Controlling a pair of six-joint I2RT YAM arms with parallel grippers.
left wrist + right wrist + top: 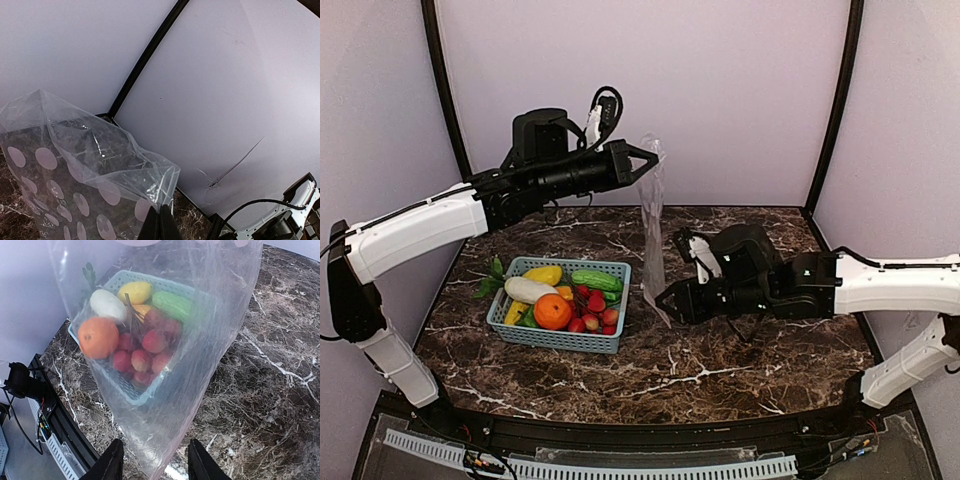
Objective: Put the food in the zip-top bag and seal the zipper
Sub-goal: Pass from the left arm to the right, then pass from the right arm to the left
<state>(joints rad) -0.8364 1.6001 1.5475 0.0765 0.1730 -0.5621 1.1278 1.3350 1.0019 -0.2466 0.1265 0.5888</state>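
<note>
My left gripper point(648, 160) is shut on the top corner of the zip-top bag point(652, 230), which hangs upright over the middle of the table. In the left wrist view the closed fingers point(161, 222) pinch the clear dotted bag point(75, 165). My right gripper point(667, 300) is low at the bag's bottom corner. Its jaws point(155, 445) stand apart with that corner point(160, 430) between them, touching neither finger. The food point(565, 298) lies in the light blue basket point(535, 340), left of the bag, and shows through the plastic point(140, 335). I cannot make out the zipper.
The marble table point(720, 360) runs right and forward of the bag. Black frame posts point(835, 110) and pale walls close in the back and sides. The table's near left edge and a cable rail point(55, 440) lie at the lower left in the right wrist view.
</note>
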